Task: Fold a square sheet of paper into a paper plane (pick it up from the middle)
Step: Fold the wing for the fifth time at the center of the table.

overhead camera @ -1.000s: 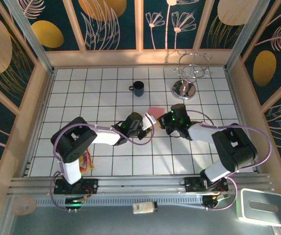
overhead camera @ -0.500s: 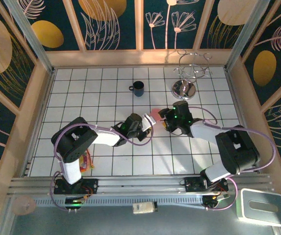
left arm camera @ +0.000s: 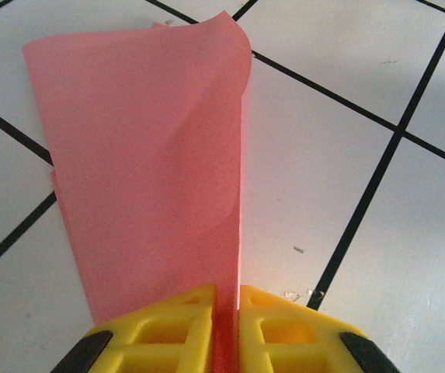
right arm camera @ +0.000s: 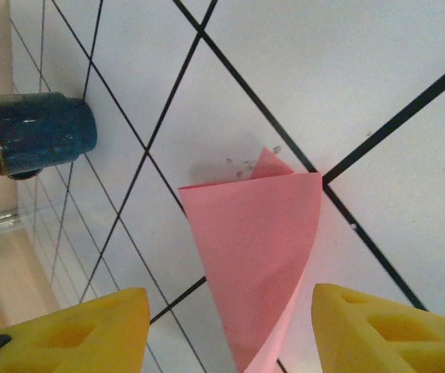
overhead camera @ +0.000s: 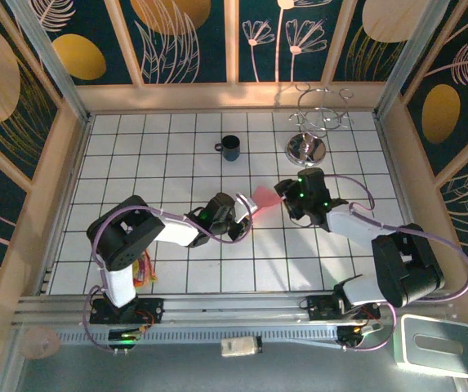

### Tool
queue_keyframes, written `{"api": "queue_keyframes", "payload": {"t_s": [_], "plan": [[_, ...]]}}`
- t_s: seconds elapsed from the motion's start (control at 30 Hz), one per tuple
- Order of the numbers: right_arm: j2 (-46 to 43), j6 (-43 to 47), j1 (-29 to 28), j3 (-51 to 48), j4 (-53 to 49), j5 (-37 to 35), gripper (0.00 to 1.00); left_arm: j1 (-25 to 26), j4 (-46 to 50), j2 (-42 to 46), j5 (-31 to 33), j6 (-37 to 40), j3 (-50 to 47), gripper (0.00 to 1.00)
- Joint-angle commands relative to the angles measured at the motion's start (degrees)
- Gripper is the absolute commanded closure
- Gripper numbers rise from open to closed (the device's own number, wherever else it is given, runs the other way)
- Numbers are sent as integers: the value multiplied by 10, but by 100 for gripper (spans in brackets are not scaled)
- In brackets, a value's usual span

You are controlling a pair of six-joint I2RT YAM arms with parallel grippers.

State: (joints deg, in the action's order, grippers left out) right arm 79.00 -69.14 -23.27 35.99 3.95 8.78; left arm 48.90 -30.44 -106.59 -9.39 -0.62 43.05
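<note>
paper plane (left arm camera: 144, 171): not a dart yet. It's a pink sheet folded double, with the top layer bowing off the fold. It sits mid-table between the two pincers. Can't tell whether the far end rests on the tiles or hangs just above them.
left gripper (left arm camera: 226, 311): clenched on the near end of the paper, with the sheet pinched thin between the yellow pads.
why held so: my read is that the pinch anchors the fold line, so the layers can't slide while the other arm works the free end.
right gripper (right arm camera: 230, 334): released, fingers spread wide. The paper's free corner points in between them and touches neither.
why placed so: it looks lined up to straddle that corner, for a grab or for pressing the crease. That's a guess.
step: partway through. Folds are started, but there's no nose or wings.
next move needs: closing on both layers together, because the curled flap sits apart from the lower one.
risk: the sheet is thin and floppy, so a tug against the left pinch could tear it or skew the crease.
mug (overhead camera: 230, 148): dark, on its side as the right wrist camera sees it, beyond the paper and well apart.
wire stand (overhead camera: 307, 147): back right, near the right arm's wrist but not touching it.
</note>
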Motion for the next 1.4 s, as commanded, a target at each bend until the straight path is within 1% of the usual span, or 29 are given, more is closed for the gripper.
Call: {"api": "queue_keyframes", "payload": {"t_s": [0.0,0.13,0.23,0.33,0.47,0.6,0.7,0.93,1.07,1.23,1.37], "plan": [[-16,24,5,-8,-15,-18,43,-8,-22,-12,-35,-41,-7,86],[-20,49,5,-10,-5,-14,43,-21,-37,-5,-71,-91,-11,87],[-24,92,5,-18,18,-2,42,-40,-49,1,-107,-147,-13,87],[-20,143,5,-23,36,13,40,-58,-71,1,-143,-217,-19,88],[-4,203,5,-24,56,49,37,-64,-82,-4,-158,-296,-20,88],[10,240,5,-30,90,90,35,-66,-99,-16,-181,-360,-20,88],[34,258,4,-24,96,118,35,-74,-125,-19,-199,-405,-26,88],[84,296,2,-15,108,153,36,-82,-112,-25,-217,-443,-16,88],[96,328,0,-5,100,160,36,-84,-110,-39,-228,-458,-11,89],[110,342,1,-1,104,177,29,-84,-104,-55,-240,-466,1,90],[120,340,-2,4,99,172,27,-86,-100,-59,-247,-473,8,90]]}}
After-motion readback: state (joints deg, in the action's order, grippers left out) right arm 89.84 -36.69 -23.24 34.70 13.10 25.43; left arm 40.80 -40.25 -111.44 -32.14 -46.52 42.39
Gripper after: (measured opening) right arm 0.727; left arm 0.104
